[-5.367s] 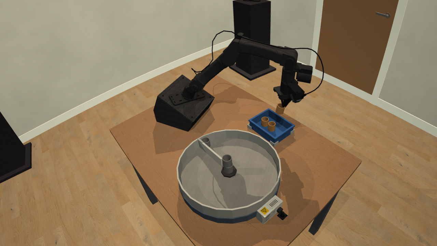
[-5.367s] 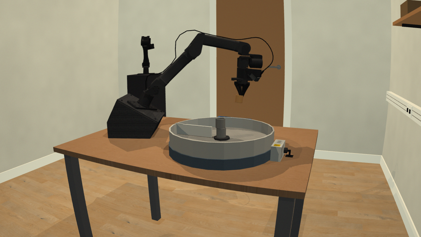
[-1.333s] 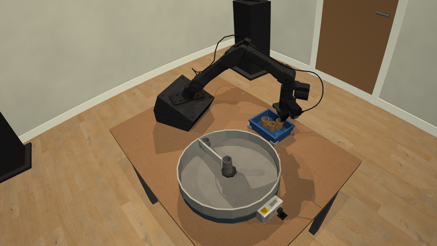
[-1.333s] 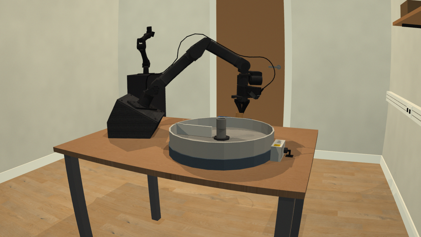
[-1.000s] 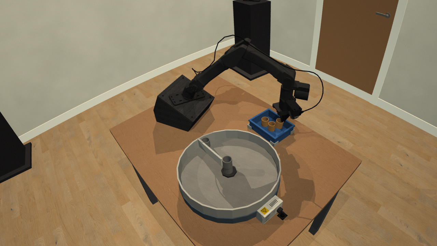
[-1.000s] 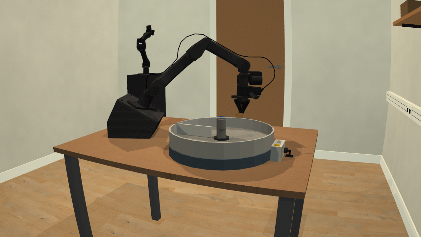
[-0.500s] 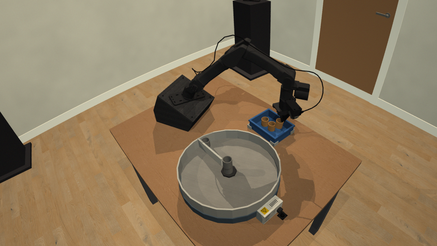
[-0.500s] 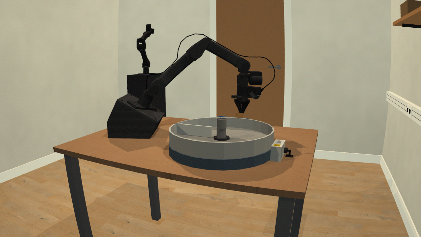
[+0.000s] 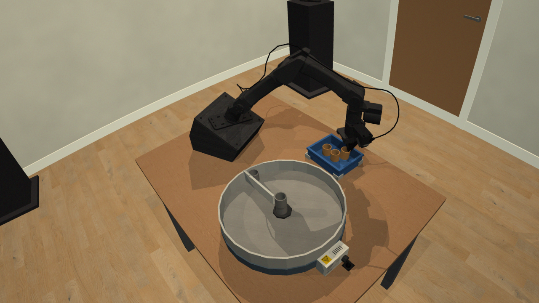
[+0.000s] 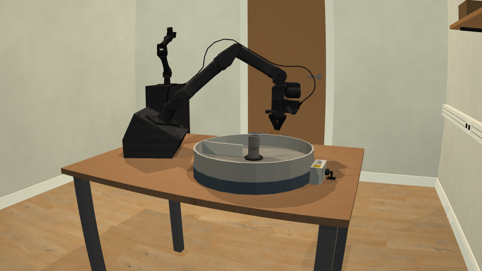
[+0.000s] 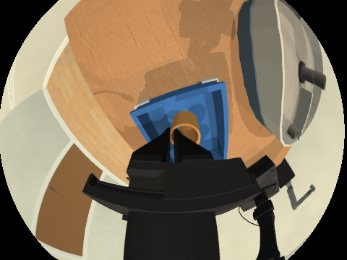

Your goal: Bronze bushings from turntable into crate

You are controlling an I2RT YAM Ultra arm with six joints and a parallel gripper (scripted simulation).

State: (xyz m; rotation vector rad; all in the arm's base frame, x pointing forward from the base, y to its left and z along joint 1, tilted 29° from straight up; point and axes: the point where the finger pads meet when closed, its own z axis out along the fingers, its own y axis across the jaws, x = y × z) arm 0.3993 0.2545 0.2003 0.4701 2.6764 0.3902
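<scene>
Going left to right in your top view:
- Your arm is bolted on a wedge-shaped black base point(image 9: 241, 144) point(image 10: 148, 145) at the table's left.
- Turntable point(image 9: 284, 262) point(image 10: 252, 170) point(image 11: 267, 72): you've got a steel bushing point(image 9: 254, 174) point(image 11: 294, 132) near the outer wall, just beside the outer end of the divider point(image 9: 259, 187) point(image 10: 223, 149) point(image 11: 306, 106). Center post point(image 9: 281, 207) point(image 10: 253, 151) stands on a dark hub collar; its upper grey section point(image 9: 280, 198) point(image 10: 253, 140) looks like another steel bushing stacked on top, can't confirm. You have no bronze in view on the turntable.
- Crate point(image 9: 326, 162) point(image 10: 256, 133) point(image 11: 223, 119): sits level between the visible corner guides, behind and right of the turntable. Two bronze bushings upright inside: left one point(image 9: 326, 150), middle one point(image 9: 334, 155).
- Third bronze bushing point(image 9: 345, 153) point(image 10: 274, 132) point(image 11: 185, 126) is within the crate walls, top above the rim in your exterior view. Can't tell if its bottom touches the crate floor.
- Your gripper point(image 9: 350, 148) point(image 10: 276, 127) point(image 11: 171, 131) is nearly fully closed, pinching that bushing's thin wall, one finger inside the bore, one outside.
- Motor box point(image 9: 332, 259) point(image 10: 318, 172) is on the turntable's near-right side, yellow warning label up.

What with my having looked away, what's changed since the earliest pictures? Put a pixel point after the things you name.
The end effector point(image 9: 350, 149) point(image 10: 276, 128) point(image 11: 171, 131) has lowered a bronze bushing point(image 9: 344, 154) point(image 10: 274, 131) point(image 11: 184, 118) into the crate point(image 9: 322, 162) point(image 11: 225, 119), its grip kept. The steel bushing atop the centre post point(image 9: 280, 198) point(image 10: 253, 141) has crept slightly right in the exterior view; the background arm point(image 10: 163, 65) has risen. The crate and its other two bushings stayed put.
</scene>
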